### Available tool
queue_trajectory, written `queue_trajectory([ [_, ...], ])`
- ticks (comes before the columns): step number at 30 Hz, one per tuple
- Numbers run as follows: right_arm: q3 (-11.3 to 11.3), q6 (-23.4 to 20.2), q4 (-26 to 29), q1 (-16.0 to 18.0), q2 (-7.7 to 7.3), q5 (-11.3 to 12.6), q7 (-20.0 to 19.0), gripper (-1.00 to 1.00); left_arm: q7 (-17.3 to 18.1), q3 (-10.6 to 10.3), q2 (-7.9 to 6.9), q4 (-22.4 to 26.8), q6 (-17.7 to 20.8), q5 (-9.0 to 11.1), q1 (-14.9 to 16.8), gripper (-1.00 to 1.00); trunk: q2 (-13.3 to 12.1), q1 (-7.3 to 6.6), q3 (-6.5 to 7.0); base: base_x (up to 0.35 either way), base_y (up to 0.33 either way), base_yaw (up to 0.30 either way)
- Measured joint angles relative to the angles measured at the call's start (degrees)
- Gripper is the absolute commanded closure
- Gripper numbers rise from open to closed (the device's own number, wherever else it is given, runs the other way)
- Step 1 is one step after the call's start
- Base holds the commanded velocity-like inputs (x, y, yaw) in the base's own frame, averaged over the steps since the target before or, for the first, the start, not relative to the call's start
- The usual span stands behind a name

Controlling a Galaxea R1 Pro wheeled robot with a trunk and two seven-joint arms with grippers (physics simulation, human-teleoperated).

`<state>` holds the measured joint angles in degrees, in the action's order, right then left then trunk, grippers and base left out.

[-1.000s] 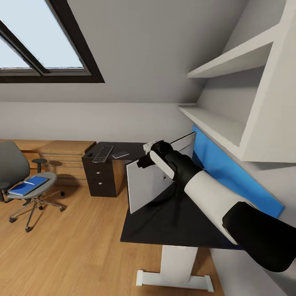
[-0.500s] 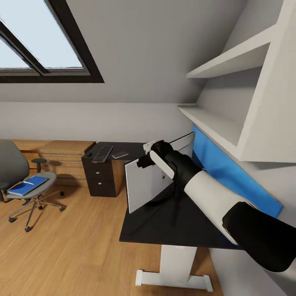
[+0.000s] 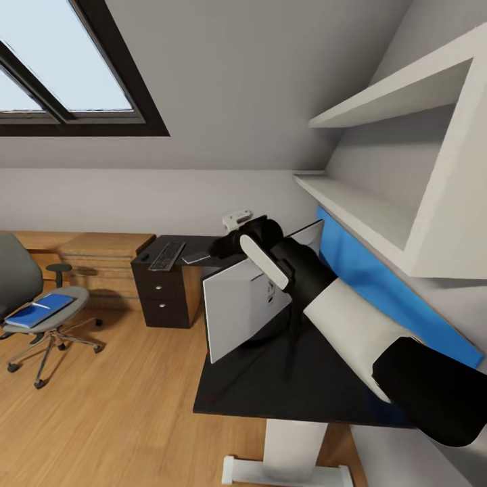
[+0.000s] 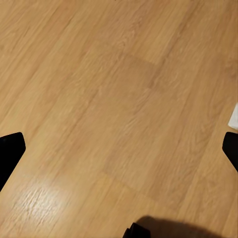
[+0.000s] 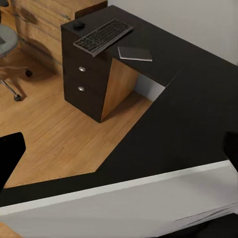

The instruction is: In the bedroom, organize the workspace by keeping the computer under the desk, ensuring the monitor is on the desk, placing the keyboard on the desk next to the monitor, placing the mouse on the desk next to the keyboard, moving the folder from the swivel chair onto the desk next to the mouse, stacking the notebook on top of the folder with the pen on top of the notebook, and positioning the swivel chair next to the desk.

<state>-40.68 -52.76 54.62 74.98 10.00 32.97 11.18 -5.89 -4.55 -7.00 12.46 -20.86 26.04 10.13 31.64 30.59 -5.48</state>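
Monitor [image 3: 247,308] is on the table [image 3: 284,379], white back to me. My right claw [image 5: 119,148] hangs above its top edge, fingers spread wide, holding nothing; left claw [image 4: 119,148] open over bare floor. Keyboard [image 5: 103,36], mouse [image 5: 79,25], notebook [image 5: 135,53] sit at far end. Folder [image 3: 37,311] w/ pen still on chair [image 3: 40,318] — left to do.

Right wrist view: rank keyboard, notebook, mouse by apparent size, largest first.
1. keyboard, the longest of the three on the desk.
2. notebook, clearly shorter.
3. mouse, a small dark blob.
All lie at a similar distance, so the order is safe.
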Motion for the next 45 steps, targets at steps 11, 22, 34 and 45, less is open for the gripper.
queue_trajectory([
  [11, 0.1, 0.0, 0.3, 0.0, 0.0, 0.0, -0.1, -1.0, 0.0, 0.0, 0.05, 0.0, 0.0, 0.0, 0.0, -1.0, 0.0, -0.03, 0.0, 0.183, 0.0, 0.0],
  [22, -0.1, -0.1, -0.2, -0.1, 0.0, 0.0, -0.1, -1.0, 0.0, 0.0, 0.09, 0.0, 0.0, 0.0, 0.0, -1.0, 0.0, 0.0, 0.0, 0.152, 0.0, 0.0],
  [34, -0.8, -0.7, -1.2, -0.4, 0.0, 0.0, -0.1, -1.0, 0.0, 0.0, 0.09, 0.0, 0.0, 0.0, 0.0, -1.0, 0.0, 0.01, 0.0, 0.004, 0.0, 0.0],
  [45, -3.1, -1.1, -8.3, -0.4, 0.0, 0.0, -0.3, -1.0, 0.0, 0.0, 0.03, 0.0, -0.2, 0.0, 0.0, -1.0, 0.0, -0.02, 0.0, 0.082, 0.02, 0.0],
])
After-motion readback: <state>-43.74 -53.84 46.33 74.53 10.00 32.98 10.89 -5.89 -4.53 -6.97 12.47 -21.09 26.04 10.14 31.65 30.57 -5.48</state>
